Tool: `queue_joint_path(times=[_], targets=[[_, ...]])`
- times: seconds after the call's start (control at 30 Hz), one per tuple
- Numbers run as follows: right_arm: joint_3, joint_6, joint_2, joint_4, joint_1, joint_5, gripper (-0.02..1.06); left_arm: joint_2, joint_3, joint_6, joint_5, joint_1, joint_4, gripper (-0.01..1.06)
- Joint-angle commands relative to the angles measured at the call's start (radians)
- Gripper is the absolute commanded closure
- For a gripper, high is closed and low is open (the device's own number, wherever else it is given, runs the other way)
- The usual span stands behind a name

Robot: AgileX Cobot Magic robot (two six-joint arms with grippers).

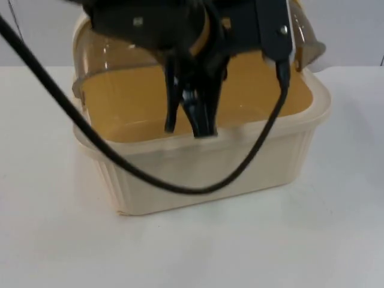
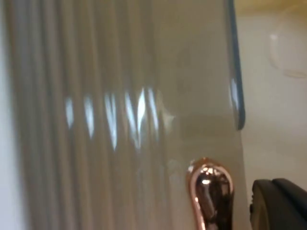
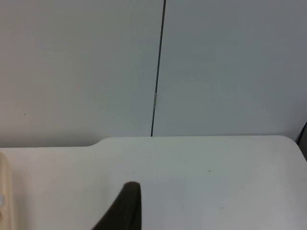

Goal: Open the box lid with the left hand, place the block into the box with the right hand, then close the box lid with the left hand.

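While the box [image 1: 204,174] sits lid-up on the tabletop [image 1: 54,240], a claw [image 1: 189,123] hangs above it, fingers narrowly parted, empty.

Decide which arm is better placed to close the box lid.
Left. The left gripper hangs over the open box, beside the raised lid; the right gripper is off to the side over the table.

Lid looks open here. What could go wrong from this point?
1. The lid stands raised at the back of the box while the left gripper hangs close beside it. With nothing holding it, the lid might drop shut.
2. The left gripper sits over the opening, so it may block the block's way in.
3. The right gripper points past the box toward the partition wall, so it would need a large swing to reach the box.
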Motion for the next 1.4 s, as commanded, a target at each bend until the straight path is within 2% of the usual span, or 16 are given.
queue_joint_path(times=[0.0,0.13,0.3,0.6,0.87,1.0,1.1,1.23,1.37], targets=[[-0.005,-0.001,-0.003,-0.004,-0.006,-0.001,0.06,-0.012,-0.027,0.054,0.043,0.019,-0.075,1.05],[-0.005,-0.001,-0.003,-0.004,-0.006,-0.001,0.06,-0.012,-0.076,0.110,0.069,0.046,-0.148,1.05],[-0.005,-0.001,-0.003,-0.004,-0.006,-0.001,0.06,-0.012,-0.131,0.112,0.071,0.090,-0.242,1.05],[-0.005,-0.001,-0.003,-0.004,-0.006,0.004,0.06,-0.012,-0.155,-0.021,0.057,0.172,-0.266,1.05],[-0.005,-0.001,-0.003,-0.004,-0.006,0.004,0.06,-0.038,-0.155,0.007,0.130,0.154,-0.321,1.05],[-0.005,-0.001,-0.003,-0.004,-0.006,-0.003,0.06,-0.075,-0.155,0.015,0.229,0.119,-0.370,1.05],[-0.005,-0.001,-0.003,-0.004,-0.006,-0.005,0.06,-0.107,-0.155,0.031,0.251,0.101,-0.392,1.05],[-0.005,-0.001,-0.003,-0.004,-0.006,-0.007,0.06,-0.206,-0.155,0.025,0.202,0.095,-0.492,1.05],[-0.005,0.003,-0.003,-0.002,-0.006,-0.007,0.06,-0.288,-0.155,-0.009,0.144,0.102,-0.491,1.05]])
